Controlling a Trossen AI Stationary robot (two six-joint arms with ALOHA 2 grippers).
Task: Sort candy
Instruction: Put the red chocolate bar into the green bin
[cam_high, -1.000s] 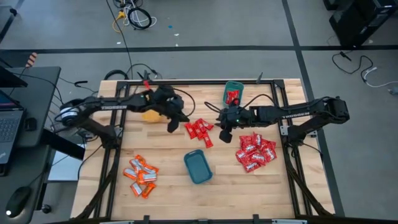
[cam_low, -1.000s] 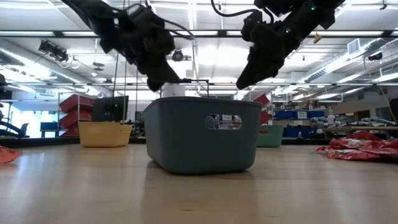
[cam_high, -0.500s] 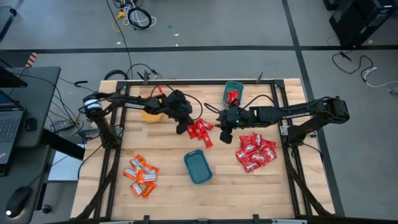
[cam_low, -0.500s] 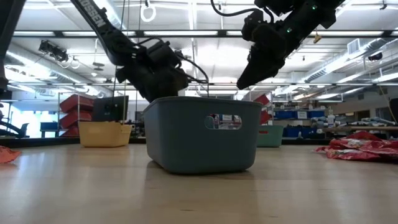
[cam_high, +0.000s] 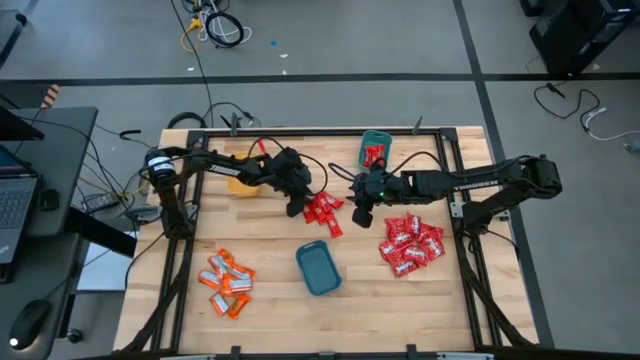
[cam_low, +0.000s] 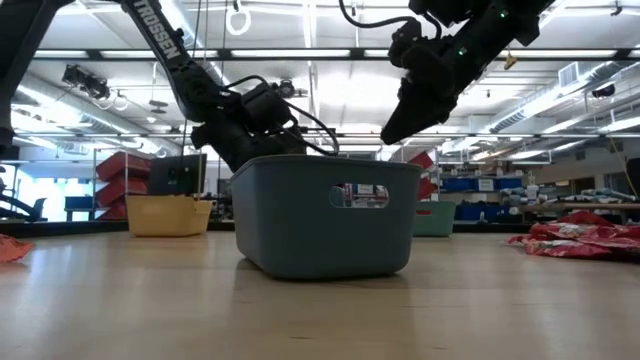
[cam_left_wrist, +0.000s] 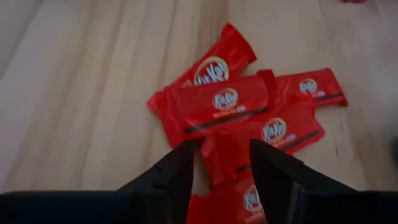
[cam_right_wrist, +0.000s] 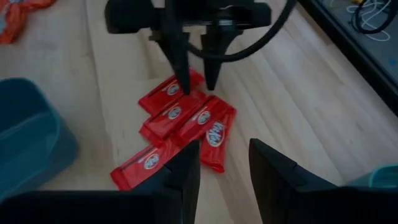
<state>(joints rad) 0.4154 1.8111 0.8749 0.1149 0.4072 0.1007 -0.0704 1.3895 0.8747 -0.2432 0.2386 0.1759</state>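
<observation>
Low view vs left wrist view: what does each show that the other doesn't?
Only the low view: a teal bin up front, a yellow bin behind, the right tool raised, the room beyond.
Only the left wrist view: narrow red bars heaped on the wood, one between the open fingers.
Both: the left tool and the table.

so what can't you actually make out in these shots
- Low view: the near teal bin blocks the narrow red bars and the left gripper.
- Left wrist view: the open fingers cover the nearest bar.
- High view: the far teal bin holds something red, too small to identify; whether the right gripper holds anything.
</observation>
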